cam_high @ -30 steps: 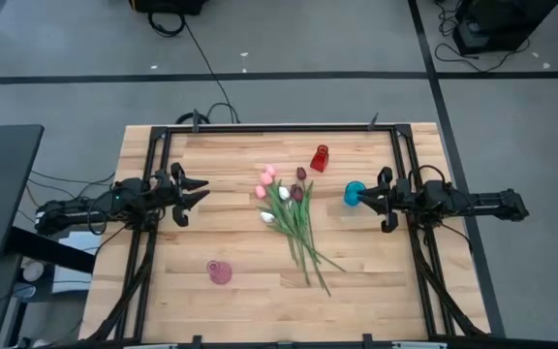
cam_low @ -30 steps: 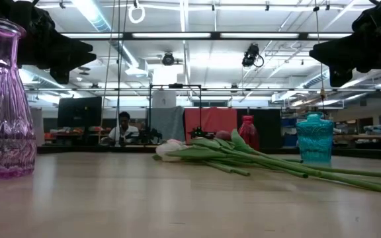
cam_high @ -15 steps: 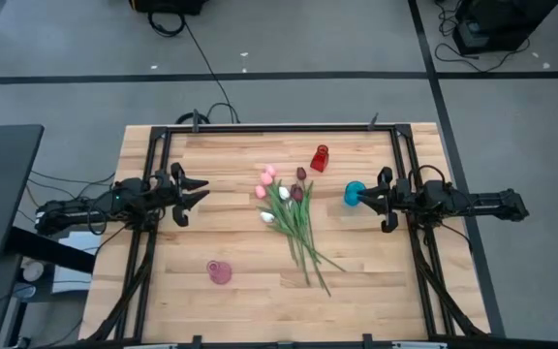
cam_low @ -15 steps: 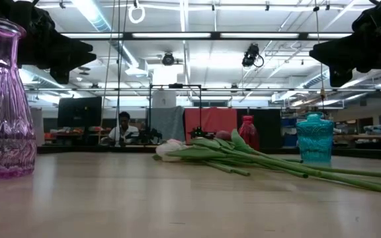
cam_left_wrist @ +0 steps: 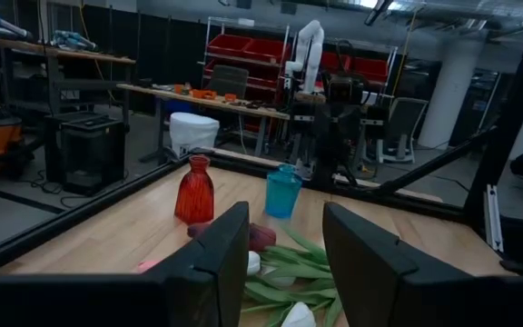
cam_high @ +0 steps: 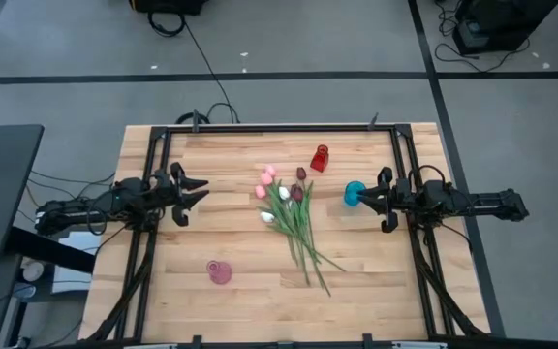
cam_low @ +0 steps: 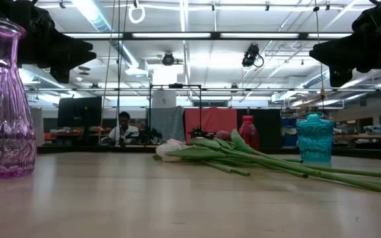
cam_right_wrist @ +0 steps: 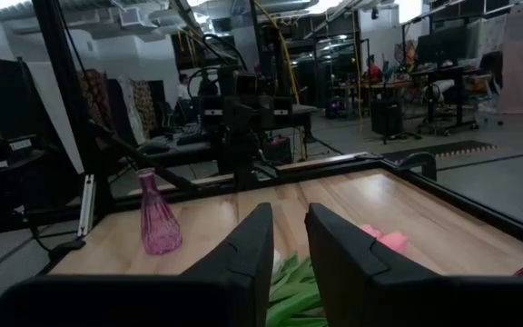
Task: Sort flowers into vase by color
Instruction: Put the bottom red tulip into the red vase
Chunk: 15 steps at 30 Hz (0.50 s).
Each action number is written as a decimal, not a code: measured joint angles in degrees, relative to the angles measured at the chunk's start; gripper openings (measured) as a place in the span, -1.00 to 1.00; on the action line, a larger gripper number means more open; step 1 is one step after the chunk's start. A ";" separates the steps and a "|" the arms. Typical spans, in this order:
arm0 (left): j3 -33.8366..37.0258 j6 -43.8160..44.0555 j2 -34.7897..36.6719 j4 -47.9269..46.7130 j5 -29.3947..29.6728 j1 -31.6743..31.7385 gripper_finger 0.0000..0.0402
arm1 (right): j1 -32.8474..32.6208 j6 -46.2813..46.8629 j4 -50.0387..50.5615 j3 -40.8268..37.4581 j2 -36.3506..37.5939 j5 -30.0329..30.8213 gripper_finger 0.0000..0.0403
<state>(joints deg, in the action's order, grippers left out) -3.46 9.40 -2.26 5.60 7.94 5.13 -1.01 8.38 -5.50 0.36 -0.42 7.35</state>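
Flowers [cam_high: 294,218] lie bunched mid-table, untouched. Left gripper [cam_high: 198,192] hovers left of them, fingers parted and empty; right gripper [cam_high: 376,199] hovers right, likewise parted and empty.

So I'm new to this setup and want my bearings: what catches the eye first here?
A bundle of flowers lies in the middle of the wooden table, with pink, white and dark red heads. Three coloured vases stand around it: a red vase at the far edge, a blue vase close to the right gripper, and a pink vase near the front. The left gripper hangs open, empty.
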 joint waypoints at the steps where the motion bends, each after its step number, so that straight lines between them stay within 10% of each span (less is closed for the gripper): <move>1: 0.00 1.42 0.00 1.51 -0.02 0.01 -0.27 | 0.01 0.02 -0.01 0.00 0.01 0.02 -0.58; 15: 0.00 7.11 0.07 18.15 -0.02 0.01 -0.27 | 0.02 0.02 -0.03 0.00 0.02 0.02 -0.58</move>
<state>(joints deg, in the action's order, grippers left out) -3.46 16.51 -2.20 23.75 7.92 5.13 -1.00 8.40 -5.52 0.36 -0.41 7.38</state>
